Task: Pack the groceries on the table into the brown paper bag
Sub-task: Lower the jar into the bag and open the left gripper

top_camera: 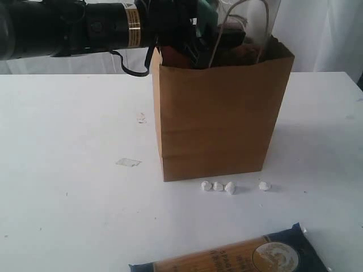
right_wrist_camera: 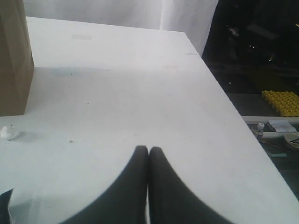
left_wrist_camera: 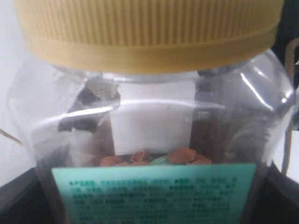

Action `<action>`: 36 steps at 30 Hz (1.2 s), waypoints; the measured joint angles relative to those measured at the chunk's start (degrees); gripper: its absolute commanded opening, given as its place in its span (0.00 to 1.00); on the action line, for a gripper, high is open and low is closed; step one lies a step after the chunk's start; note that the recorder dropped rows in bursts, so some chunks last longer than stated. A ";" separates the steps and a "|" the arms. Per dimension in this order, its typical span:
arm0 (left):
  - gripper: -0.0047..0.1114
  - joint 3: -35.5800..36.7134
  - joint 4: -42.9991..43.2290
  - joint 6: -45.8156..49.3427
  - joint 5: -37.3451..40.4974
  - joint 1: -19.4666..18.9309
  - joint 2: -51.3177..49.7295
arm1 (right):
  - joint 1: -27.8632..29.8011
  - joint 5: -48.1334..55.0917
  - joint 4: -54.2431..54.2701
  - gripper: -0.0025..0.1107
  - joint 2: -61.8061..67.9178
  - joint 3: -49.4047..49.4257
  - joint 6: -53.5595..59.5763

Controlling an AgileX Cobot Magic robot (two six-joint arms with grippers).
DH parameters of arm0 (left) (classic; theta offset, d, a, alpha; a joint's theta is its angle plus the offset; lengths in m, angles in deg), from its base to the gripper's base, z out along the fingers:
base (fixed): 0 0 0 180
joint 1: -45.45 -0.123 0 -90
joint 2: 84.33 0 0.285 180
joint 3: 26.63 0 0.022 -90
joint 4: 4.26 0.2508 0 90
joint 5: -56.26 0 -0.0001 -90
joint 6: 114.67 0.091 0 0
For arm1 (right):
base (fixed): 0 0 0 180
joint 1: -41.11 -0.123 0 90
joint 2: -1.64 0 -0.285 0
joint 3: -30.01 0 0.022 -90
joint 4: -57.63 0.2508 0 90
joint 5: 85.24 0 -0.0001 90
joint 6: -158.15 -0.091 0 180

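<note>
Gripping the clear jar point(left_wrist_camera: 149, 121) in the left tool point(top_camera: 190, 31) over the brown paper bag point(top_camera: 215, 119). Holding the right tool point(right_wrist_camera: 148, 154) shut beside the bag.

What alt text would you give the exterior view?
A brown paper bag stands upright on a white table, the left arm reaching over its open top. Four white bits lie before it; a dark-blue-and-tan packet lies nearest.
</note>
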 measured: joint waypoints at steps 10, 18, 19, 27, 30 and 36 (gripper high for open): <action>0.65 0.00 0.00 -0.70 -2.44 0.00 0.00 | 0.00 0.00 0.00 0.02 0.00 0.00 0.00; 0.93 0.00 -0.38 -3.38 -0.40 0.00 0.00 | 0.00 0.00 0.00 0.02 0.00 0.00 0.00; 0.95 -0.09 -0.38 -3.85 -0.40 0.00 0.00 | 0.00 0.00 0.00 0.02 0.00 0.00 0.00; 0.95 -0.35 1.86 -6.13 1.03 0.00 0.00 | 0.00 0.00 0.00 0.02 0.00 0.00 -0.62; 0.95 -0.35 3.21 -6.13 1.03 0.00 0.00 | 0.00 0.00 0.00 0.02 0.00 0.00 -0.62; 0.95 -0.35 3.91 -6.13 1.03 0.00 0.00 | 0.00 0.00 0.00 0.02 0.00 0.00 -0.62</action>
